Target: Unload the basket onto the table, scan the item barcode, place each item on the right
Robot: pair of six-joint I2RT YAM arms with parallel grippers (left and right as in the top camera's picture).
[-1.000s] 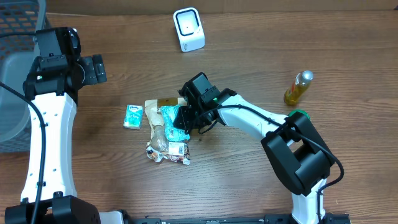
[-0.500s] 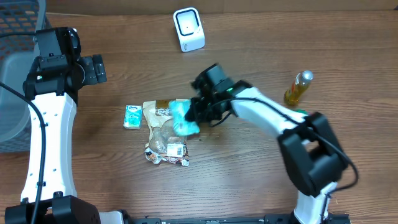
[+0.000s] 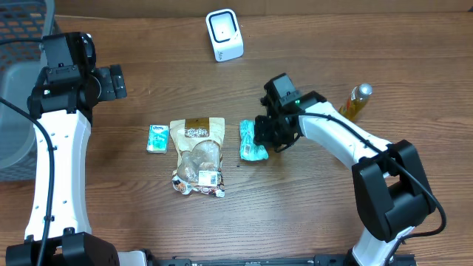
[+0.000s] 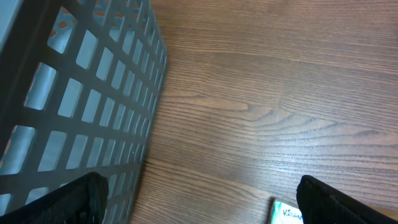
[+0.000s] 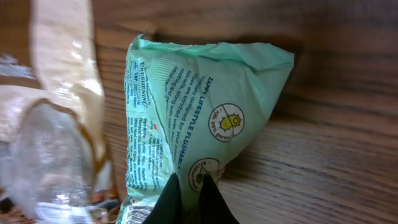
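wooden table (image 3: 295, 214), lit evenly. my right gripper (image 5: 191, 186) is pinched shut on one edge of the green packet (image 3: 252, 142) and has pulled it off the snack bag (image 3: 196, 151); the packet now sits just beside the bag. i judge it free to carry toward the scanner (image 3: 224, 35). my left gripper (image 3: 111, 81) hangs wide open, idle.

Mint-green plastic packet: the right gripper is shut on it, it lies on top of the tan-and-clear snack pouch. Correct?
No. The right gripper is shut on the mint-green plastic packet, but the overhead view shows it beside the tan-and-clear snack pouch, not on top.
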